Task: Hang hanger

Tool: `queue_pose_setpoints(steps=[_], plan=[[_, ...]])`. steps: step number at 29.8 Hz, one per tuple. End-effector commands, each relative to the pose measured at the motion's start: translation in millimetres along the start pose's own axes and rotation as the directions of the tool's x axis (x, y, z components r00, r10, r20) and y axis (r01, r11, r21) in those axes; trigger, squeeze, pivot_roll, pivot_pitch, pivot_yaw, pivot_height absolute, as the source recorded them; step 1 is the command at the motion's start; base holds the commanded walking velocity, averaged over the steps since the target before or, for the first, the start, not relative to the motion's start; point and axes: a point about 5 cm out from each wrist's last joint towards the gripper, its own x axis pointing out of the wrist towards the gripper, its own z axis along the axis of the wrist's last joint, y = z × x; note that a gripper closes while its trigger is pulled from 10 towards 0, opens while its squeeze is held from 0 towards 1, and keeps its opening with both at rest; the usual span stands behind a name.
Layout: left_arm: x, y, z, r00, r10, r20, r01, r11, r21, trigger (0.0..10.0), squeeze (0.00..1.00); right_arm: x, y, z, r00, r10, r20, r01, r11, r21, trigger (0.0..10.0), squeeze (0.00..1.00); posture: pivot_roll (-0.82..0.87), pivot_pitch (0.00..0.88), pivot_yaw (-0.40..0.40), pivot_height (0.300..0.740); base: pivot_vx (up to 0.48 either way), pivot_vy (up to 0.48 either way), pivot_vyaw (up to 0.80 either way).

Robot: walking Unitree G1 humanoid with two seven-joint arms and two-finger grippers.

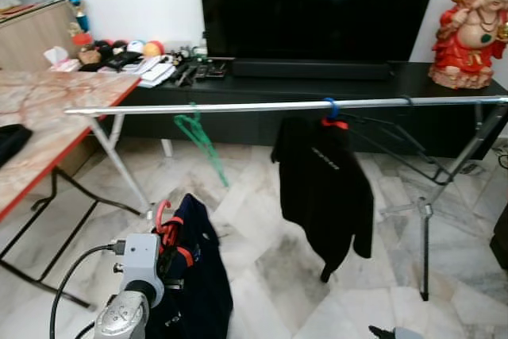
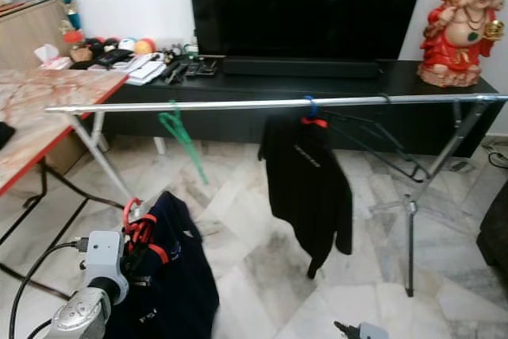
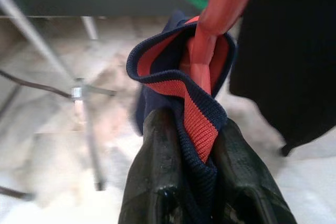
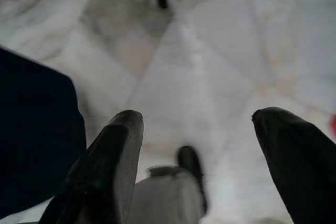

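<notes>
Step in hand: carrying the loaded hanger to the rail; it is not yet hung. The left gripper [image 3: 197, 150] has its jaws clamped on the navy-and-red collar of a navy garment [image 1: 194, 275], with the red hanger [image 3: 223, 9] rising through the collar between them. In the head views the hanger's hook [image 1: 161, 216] stands low, at the robot's left front and well below the clothes rail [image 1: 262, 106].

The right gripper [image 4: 197, 145] hangs low over the marble floor [image 1: 262, 275], jaws apart and holding nothing.

The rail runs across the room before the black TV console [image 1: 317, 77]. It already carries an empty green hanger [image 1: 194, 129] and a black jacket [image 1: 321, 184] on a blue hook [image 1: 331, 107]. A marble-topped desk [image 1: 48, 109] stands at the left.

Judgement on the next move: the left arm must lift the hook above the rail and lower it on. The open stretch between the green hanger and the jacket appears the likeliest spot. The hanging garment may swing against the jacket.
</notes>
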Motion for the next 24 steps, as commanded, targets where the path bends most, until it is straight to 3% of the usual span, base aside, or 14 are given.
queue_pose_setpoints(steps=[1,10,24], plan=[[0.7,6.7,13.5,0.999,0.017,0.051,-0.017,1.000,0.015,10.0,0.00,1.8,8.3,4.5,1.000,0.015,0.014,-0.015,1.000,0.006,10.0,0.00,-0.01,0.010,0.033,0.740,0.277,-0.386,0.00],[0.9,4.6,14.5,0.998,0.016,0.056,-0.017,1.000,0.012,10.0,0.00,2.0,6.0,8.2,1.000,0.017,0.019,-0.017,1.000,-0.011,10.0,0.00,-0.01,0.015,0.029,0.740,0.278,-0.387,0.00],[-0.5,-0.3,13.3,0.998,-0.002,0.063,0.000,1.000,0.029,10.0,0.00,2.7,13.3,6.7,0.999,0.031,0.015,-0.030,0.999,-0.023,10.0,0.00,0.00,0.003,0.023,0.740,0.000,0.000,0.00]])
